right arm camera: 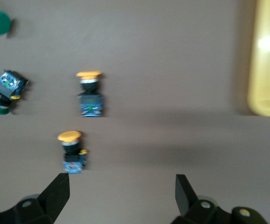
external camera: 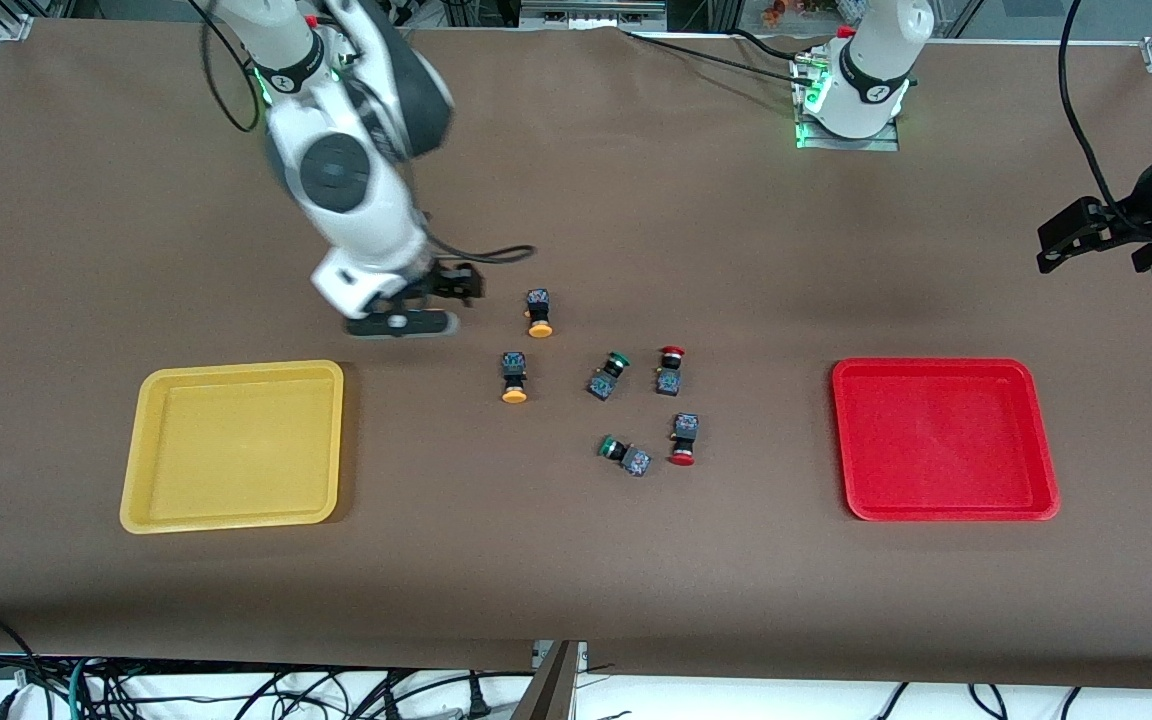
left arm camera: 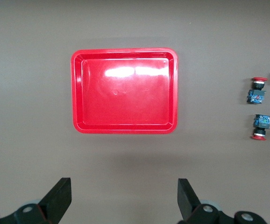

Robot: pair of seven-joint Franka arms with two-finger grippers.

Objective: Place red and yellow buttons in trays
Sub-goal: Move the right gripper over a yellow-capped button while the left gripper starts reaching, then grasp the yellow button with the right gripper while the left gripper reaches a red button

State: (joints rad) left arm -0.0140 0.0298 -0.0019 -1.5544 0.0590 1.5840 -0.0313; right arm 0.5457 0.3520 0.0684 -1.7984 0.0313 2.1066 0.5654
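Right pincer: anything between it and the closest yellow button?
No. In the front view, only bare table separates the open right pincer from the yellow button.

Two green-capped switches [external camera: 610,376] [external camera: 625,455] lie on the brown table [external camera: 696,560].

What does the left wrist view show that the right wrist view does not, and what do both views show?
Only the left wrist view shows the red tray, empty, the two red buttons and the open left gripper.

Only the right wrist view shows a part of the yellow tray, the two yellow buttons and the open right gripper.

Both show the brown table. Both also show green-capped buttons, though in the left wrist view these are cut off at the picture's edge.
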